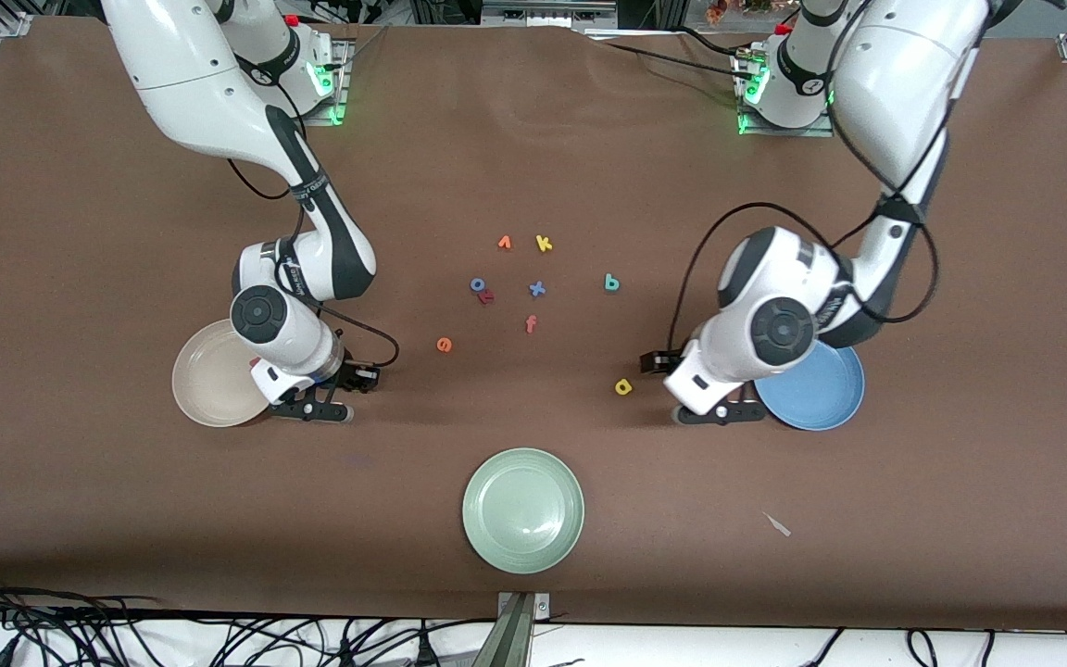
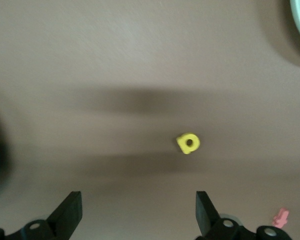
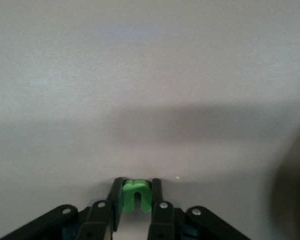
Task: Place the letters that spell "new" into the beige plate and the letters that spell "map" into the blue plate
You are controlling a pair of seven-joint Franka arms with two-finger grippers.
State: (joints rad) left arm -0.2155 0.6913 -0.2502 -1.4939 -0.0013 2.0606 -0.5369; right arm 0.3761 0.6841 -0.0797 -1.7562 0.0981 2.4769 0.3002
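Probably a lab: bolted arms [image 1: 219, 102], cables [image 1: 172, 635].

Green n [image 3: 136, 195]: small foam letter, pinched upright in the right claw [image 3: 136, 200], bottom centre of the right wrist view.
Orange e [image 1: 444, 345]: flat, centre-left.
Teal b [image 1: 612, 283]: flat, right of centre.
Yellow a [image 1: 623, 386]: flat, lower right of centre.
Beige plate [image 1: 205, 384]: round, left.
Blue plate [image 1: 825, 394]: round, right.

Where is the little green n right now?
The green n is pinched between the fingers of the right pincer, low at the table beside the beige plate, toward the right arm's end of the table.
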